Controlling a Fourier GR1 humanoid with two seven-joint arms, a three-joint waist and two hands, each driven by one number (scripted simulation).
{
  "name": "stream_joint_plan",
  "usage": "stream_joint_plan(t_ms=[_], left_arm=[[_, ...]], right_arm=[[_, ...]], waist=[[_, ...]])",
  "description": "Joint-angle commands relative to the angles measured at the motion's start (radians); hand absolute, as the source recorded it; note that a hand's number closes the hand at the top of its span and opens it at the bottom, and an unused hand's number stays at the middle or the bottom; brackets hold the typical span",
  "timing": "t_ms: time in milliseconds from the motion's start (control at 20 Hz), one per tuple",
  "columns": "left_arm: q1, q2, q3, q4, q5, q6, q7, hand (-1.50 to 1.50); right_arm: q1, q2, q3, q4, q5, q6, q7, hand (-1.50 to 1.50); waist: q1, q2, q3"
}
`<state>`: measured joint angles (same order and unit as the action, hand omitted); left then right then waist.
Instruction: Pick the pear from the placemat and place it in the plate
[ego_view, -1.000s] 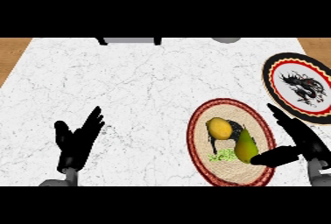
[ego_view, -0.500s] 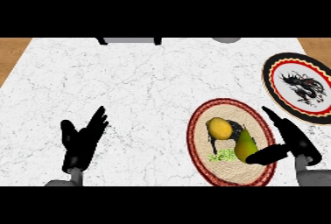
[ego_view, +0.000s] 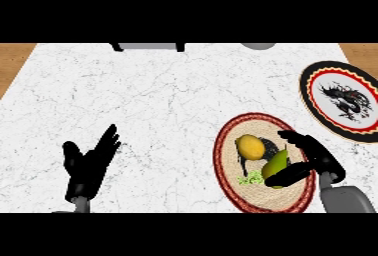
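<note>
A green pear (ego_view: 276, 161) lies on the round woven placemat (ego_view: 235, 191) with a red rim, at the lower right of the head view. My right hand (ego_view: 322, 161) reaches over the mat from the right. Its fingers (ego_view: 299, 139) arch past the pear's far side with a small gap showing. Its thumb (ego_view: 286, 174) lies across the pear's near end. The hand is open, with the pear between thumb and fingers. The plate (ego_view: 314, 80), black-rimmed with a red zigzag band and a dark figure, sits at the right edge, beyond the mat. My left hand (ego_view: 88, 165) rests open at the lower left, fingers up.
A yellow fruit (ego_view: 251, 146) lies on the mat just left of the pear, and a small light-green leafy bit (ego_view: 255, 176) sits below it. Grey objects (ego_view: 148, 46) stand at the counter's far edge. Wooden floor shows past the counter's left and right sides.
My right hand has moved left and forward over the placemat, bringing its fingers and thumb to either side of the pear. My left hand is about where it was. The pear has tilted and shifted slightly left.
</note>
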<state>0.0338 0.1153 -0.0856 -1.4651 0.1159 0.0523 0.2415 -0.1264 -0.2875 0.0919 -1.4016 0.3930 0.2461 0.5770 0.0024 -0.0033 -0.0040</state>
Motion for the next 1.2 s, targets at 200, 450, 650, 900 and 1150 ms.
stream_joint_plan(t_ms=[200,450,650,900,1150], left_arm=[[-0.032,-0.019,0.035,0.092,-0.011,-0.017,-0.06,0.0],[-0.019,-0.011,0.048,0.068,-0.006,-0.04,-0.042,0.0],[-0.011,-0.033,0.013,0.069,-0.038,-0.019,-0.055,0.0],[-0.005,-0.033,0.013,0.01,-0.025,-0.004,0.013,0.0],[-0.023,-0.03,0.039,0.052,-0.036,0.015,-0.014,0.0]], right_arm=[[-0.024,0.009,0.025,0.145,0.126,-0.03,-0.174,1.5],[0.01,0.017,0.023,0.057,0.183,-0.052,-0.148,1.5],[-0.017,0.034,0.092,-0.017,0.304,-0.187,-0.199,1.5],[0.056,0.08,0.312,-0.253,0.511,-0.333,-0.247,1.5],[0.175,0.117,0.349,-0.424,0.641,-0.551,-0.256,1.5]], waist=[[0.001,0.004,0.004],[-0.001,0.003,0.004],[0.0,0.003,0.004],[-0.009,-0.007,0.004],[-0.026,-0.004,0.004]])
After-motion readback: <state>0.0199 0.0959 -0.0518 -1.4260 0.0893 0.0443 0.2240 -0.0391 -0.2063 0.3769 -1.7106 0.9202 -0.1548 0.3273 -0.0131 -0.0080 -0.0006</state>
